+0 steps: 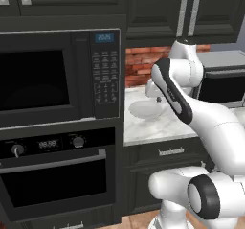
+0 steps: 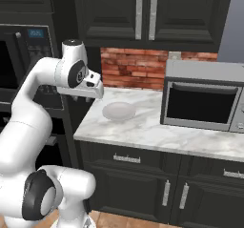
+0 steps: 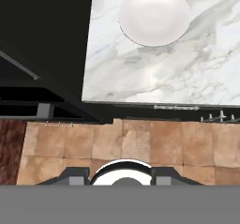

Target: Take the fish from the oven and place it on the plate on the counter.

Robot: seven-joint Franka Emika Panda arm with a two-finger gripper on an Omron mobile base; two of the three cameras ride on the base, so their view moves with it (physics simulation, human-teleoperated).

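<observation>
At the bottom of the left base view the white robot arm with dark joints (image 1: 210,127) rises from the lower right corner and bends up toward the middle of the frame. Its two-finger claw (image 2: 88,98) hangs under the white hand in the left middle of the right base view, up in the air above the left edge of the worktop. The fingers are too small and hidden to see well, so I cannot tell if the claw is open or closed, and I see nothing in it. Low in the left of the left base view sits the black built-in oven with a long silver bar handle (image 1: 55,175), and its door is shut. I cannot see the little fish anywhere. Above the oven is a black microwave with a keypad (image 1: 60,74). To the right of it lies the white-grey marble counter (image 1: 158,127) over dark cabinets with silver handles (image 2: 138,174). The round pale grey-white plate (image 3: 154,14) rests on the counter near its left end, at the top middle of the hand view, and it has nothing on it. Farther right on the counter stands a grey toaster oven (image 2: 202,98). Behind it all runs a red brick wall (image 2: 133,67), with dark upper cabinets (image 2: 147,12) at the top of the frame.
</observation>
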